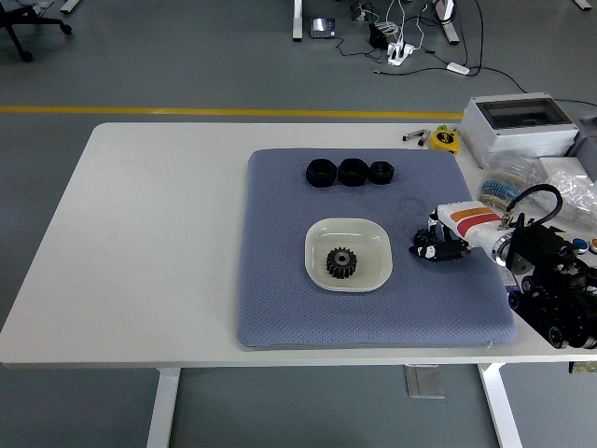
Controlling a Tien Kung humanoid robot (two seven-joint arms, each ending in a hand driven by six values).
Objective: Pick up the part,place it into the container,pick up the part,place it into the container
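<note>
Head view, and it's the only angle on offer, so here is how things lie. The white desk (pixel 168 233) carries a blue-grey mat (pixel 280 299), and right in the middle of that mat sits the shallow white dish (pixel 322 235), the container for this job. One black gear (pixel 341 263) already lies flat inside it, so by the look of things the first pick and place is done.

Up at the far edge of the mat, three more black parts (pixel 351 172) stand in a tight row, side by side, well apart from the dish. The gear at the right hand's fingers, not one of them, is presumably the next to go in, and none of them is being touched.

Over on the right, the right hand (pixel 438 245) hangs low over the mat, just beside the dish's right rim and clear of it. Its dark fingers look loosely curled and a small black gear shows at their tips, though they are small and dark here, so I call that with some caution. No left hand in the picture at all.

Beyond the mat, on the right end of the desk, there is a grey plastic enclosure box (pixel 519 126), a yellow tape measure (pixel 445 139) and some bagged bits (pixel 560 191), none of it in play.

Halfway home, I'd judge: one part in, a second gear, already at the right hand's fingers, left to bring to the dish.
</note>
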